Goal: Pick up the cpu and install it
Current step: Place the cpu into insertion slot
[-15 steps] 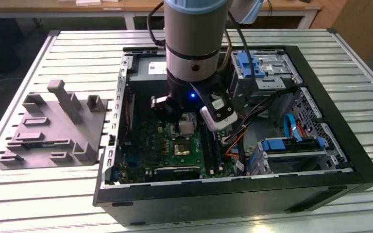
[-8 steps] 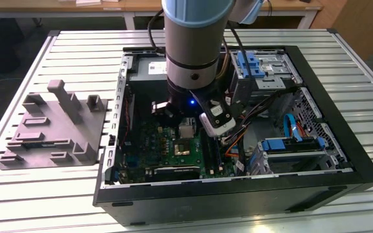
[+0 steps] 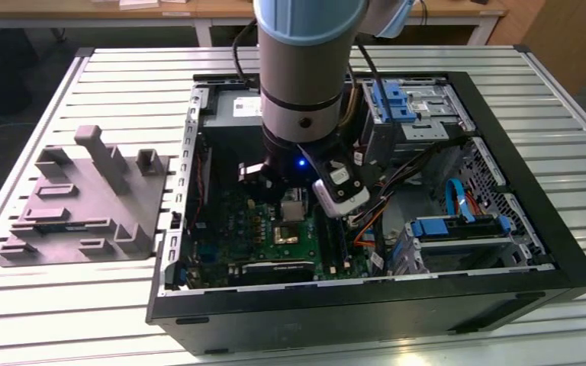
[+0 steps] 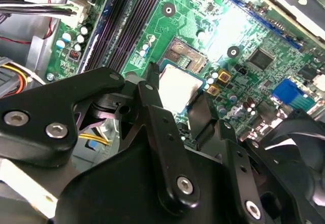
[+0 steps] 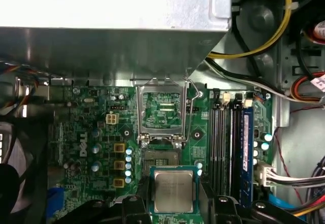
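The cpu is a small square chip with a silvery top and a green rim, and my gripper is shut on it, one black finger on each side. It hangs just above the green motherboard, beside the open socket, whose metal load plate stands lifted. In the second wrist view the cpu sits between the fingertips, short of the socket. In the exterior view the arm reaches down into the open computer case, with the cpu under the wrist.
The grey power supply box overhangs the board near the socket. Memory slots and loose cables run beside it. My black gripper sits over the board. A grey moulded tray lies on the slatted table at the exterior view's left.
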`<act>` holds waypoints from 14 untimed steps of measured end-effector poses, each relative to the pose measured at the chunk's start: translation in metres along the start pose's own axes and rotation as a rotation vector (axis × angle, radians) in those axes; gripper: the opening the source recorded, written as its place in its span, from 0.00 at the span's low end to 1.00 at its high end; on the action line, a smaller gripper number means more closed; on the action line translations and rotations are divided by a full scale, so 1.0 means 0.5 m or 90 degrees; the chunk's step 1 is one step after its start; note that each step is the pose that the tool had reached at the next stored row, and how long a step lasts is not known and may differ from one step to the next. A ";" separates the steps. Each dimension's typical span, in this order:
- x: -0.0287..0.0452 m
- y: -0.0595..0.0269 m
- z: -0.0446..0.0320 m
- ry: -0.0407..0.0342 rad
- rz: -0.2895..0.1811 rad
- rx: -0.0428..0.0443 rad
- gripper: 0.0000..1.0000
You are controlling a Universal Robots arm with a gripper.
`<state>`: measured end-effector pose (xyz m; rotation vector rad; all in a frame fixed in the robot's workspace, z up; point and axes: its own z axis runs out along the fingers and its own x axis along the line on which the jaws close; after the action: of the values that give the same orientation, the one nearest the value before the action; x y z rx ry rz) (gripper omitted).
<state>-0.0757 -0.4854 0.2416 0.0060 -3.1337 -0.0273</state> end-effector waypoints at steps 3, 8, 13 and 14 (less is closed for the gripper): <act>0.008 0.000 0.011 0.0000 0.001 0.0001 0.47; 0.010 -0.001 0.029 0.0000 0.002 0.0001 0.47; 0.010 -0.003 0.041 0.0001 0.002 0.0002 0.47; 0.010 -0.004 0.042 0.0000 0.002 0.0002 0.47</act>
<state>-0.0810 -0.4869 0.2205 0.0021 -3.1336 -0.0268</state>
